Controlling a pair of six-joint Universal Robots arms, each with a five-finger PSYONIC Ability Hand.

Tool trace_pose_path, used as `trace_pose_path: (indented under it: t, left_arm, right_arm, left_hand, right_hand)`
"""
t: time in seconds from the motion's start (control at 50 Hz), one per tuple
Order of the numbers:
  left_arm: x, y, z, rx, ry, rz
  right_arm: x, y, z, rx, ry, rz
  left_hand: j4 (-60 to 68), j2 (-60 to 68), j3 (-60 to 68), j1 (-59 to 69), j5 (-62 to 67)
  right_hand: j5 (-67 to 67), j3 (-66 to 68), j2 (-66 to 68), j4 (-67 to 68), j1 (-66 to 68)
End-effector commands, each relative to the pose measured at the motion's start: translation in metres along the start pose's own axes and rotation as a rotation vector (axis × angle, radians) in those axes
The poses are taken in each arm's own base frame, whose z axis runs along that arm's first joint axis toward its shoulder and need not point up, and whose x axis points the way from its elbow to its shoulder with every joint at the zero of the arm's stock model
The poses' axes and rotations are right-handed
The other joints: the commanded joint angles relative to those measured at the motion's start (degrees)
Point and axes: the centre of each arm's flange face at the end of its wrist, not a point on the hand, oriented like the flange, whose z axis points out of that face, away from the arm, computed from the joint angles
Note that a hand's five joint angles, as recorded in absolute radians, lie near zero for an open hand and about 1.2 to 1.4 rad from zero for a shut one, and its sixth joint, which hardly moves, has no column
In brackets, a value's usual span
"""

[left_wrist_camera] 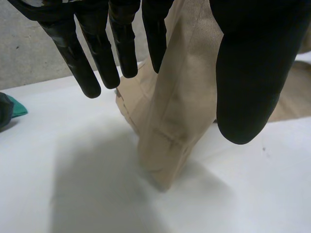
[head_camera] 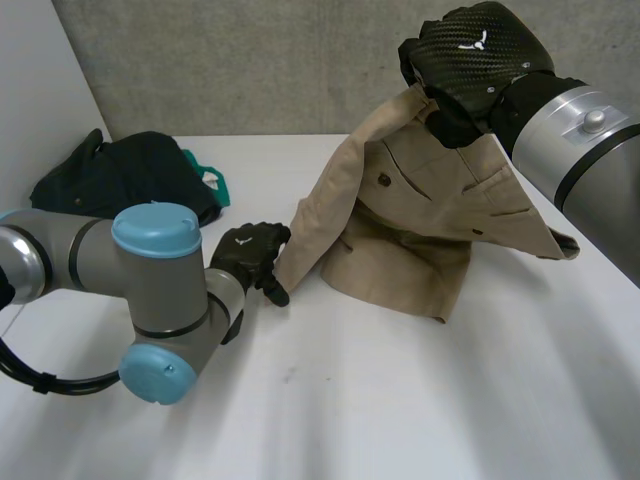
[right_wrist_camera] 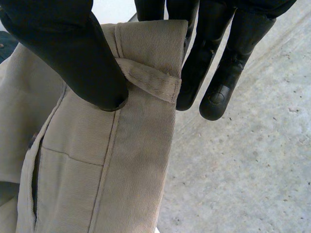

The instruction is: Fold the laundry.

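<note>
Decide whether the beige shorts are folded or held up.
Held up, not folded: the right hand pinches the shorts by the waistband above the table, and their lower part rests crumpled on it.

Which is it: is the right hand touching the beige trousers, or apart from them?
Touching. The right wrist view shows the right hand pinching the beige trousers at the waistband, thumb on one face, fingers behind it.

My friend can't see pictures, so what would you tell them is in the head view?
The robot's right hand holds beige shorts up by the waistband over a white table, while its left hand is open beside their lower part. A heap of dark clothes lies at the far left.
</note>
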Motion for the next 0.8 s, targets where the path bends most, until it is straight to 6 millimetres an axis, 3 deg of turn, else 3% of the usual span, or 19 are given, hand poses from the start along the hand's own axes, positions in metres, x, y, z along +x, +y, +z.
trace_pose_path:
  t: [0.02,0.04,0.06,0.14,0.2,0.26,0.28,0.34,0.36,0.42,0.44,0.52,0.58,0.64,0.72,0.74,0.8]
  left_arm:
    - [0.003,-0.003,0.016,0.031,0.009,-0.085]
    - [0.003,-0.004,0.017,0.036,0.008,-0.090]
    - [0.003,-0.006,0.020,0.045,0.010,-0.093]
    - [0.002,-0.015,0.021,0.068,0.009,-0.089]
    - [0.001,-0.024,0.016,0.083,0.007,-0.084]
    - [0.003,-0.058,0.000,0.157,0.013,-0.080]
    - [0.000,-0.084,-0.017,0.213,0.009,-0.079]
    - [-0.010,-0.119,-0.043,0.303,-0.014,-0.067]
    - [-0.016,-0.145,-0.062,0.380,-0.031,-0.051]
    - [-0.019,-0.186,-0.098,0.504,-0.047,0.001]
    - [-0.020,-0.208,-0.122,0.580,-0.062,0.042]
    - [-0.015,-0.240,-0.173,0.688,-0.090,0.132]
    - [-0.013,-0.244,-0.188,0.673,-0.107,0.173]
    - [-0.014,-0.234,-0.185,0.597,-0.110,0.192]
    - [-0.019,-0.196,-0.148,0.388,-0.109,0.240]
    - [-0.021,-0.179,-0.130,0.300,-0.106,0.259]
    - [-0.024,-0.156,-0.104,0.193,-0.102,0.283]
  right_arm:
    - [0.000,-0.003,-0.003,0.001,0.001,0.002]
    - [0.001,-0.002,-0.003,-0.002,0.001,0.004]
    - [0.001,-0.003,-0.005,-0.011,-0.002,0.011]
    - [0.001,-0.004,-0.008,-0.028,-0.010,0.014]
    - [0.003,-0.008,-0.009,-0.026,-0.002,0.009]
    - [0.013,-0.015,-0.010,-0.012,0.032,-0.007]
    - [0.021,-0.019,-0.011,-0.007,0.065,-0.018]
    - [0.037,-0.027,-0.013,0.002,0.113,-0.041]
    - [0.047,-0.034,-0.016,0.008,0.140,-0.061]
    - [0.058,-0.044,-0.020,0.014,0.166,-0.081]
    - [0.063,-0.051,-0.022,0.015,0.175,-0.090]
    - [0.067,-0.060,-0.026,-0.003,0.170,-0.087]
    - [0.067,-0.054,-0.028,-0.064,0.151,-0.075]
    - [0.065,-0.036,-0.023,-0.149,0.117,-0.068]
    - [0.050,0.004,-0.013,-0.320,0.016,-0.074]
    - [0.043,0.020,-0.010,-0.385,-0.025,-0.079]
    - [0.033,0.045,-0.004,-0.477,-0.079,-0.090]
  left_hand:
    - [10.49,9.91,9.92,9.78,10.65]
    - [15.86,15.28,15.28,15.15,16.02]
    - [29.40,28.82,28.83,28.69,29.56]
    - [53.52,52.94,52.95,52.81,53.68]
    - [53.57,52.99,53.00,52.86,53.73]
    - [53.57,52.99,53.00,52.86,53.73]
    - [53.57,52.99,53.00,52.86,53.73]
    - [53.57,52.99,53.00,52.86,53.73]
    - [53.57,52.99,53.00,52.86,53.73]
    - [53.57,52.99,53.00,52.86,53.73]
    - [53.57,52.99,53.00,52.86,53.73]
    - [53.57,52.99,53.00,52.86,53.73]
    - [53.57,52.99,53.00,52.86,53.73]
    - [53.57,52.99,53.00,52.86,53.73]
    - [53.57,52.99,53.00,52.86,53.73]
    - [53.57,52.99,53.00,52.86,53.73]
    - [53.57,52.99,53.00,52.86,53.73]
  right_hand:
    - [14.42,11.67,13.15,11.95,25.18]
    - [14.42,11.67,13.15,11.95,25.18]
    - [14.42,11.67,13.15,11.95,25.18]
    - [14.42,11.67,13.15,11.95,25.18]
    - [14.42,11.67,13.15,11.95,25.18]
    - [14.42,11.67,13.15,11.95,25.18]
    - [14.42,11.67,13.15,11.95,25.18]
    - [14.42,11.67,13.15,11.95,25.18]
    - [14.42,11.67,13.15,11.95,25.18]
    - [14.42,11.67,13.15,11.95,25.18]
    - [14.42,11.67,13.15,11.95,25.18]
    - [14.42,11.67,13.15,11.95,25.18]
    - [14.42,11.67,13.15,11.95,25.18]
    - [14.42,11.67,13.15,11.95,25.18]
    - [14.42,11.67,13.15,11.95,25.18]
    - [14.42,11.67,13.15,11.95,25.18]
    - [14.42,11.67,13.15,11.95,25.18]
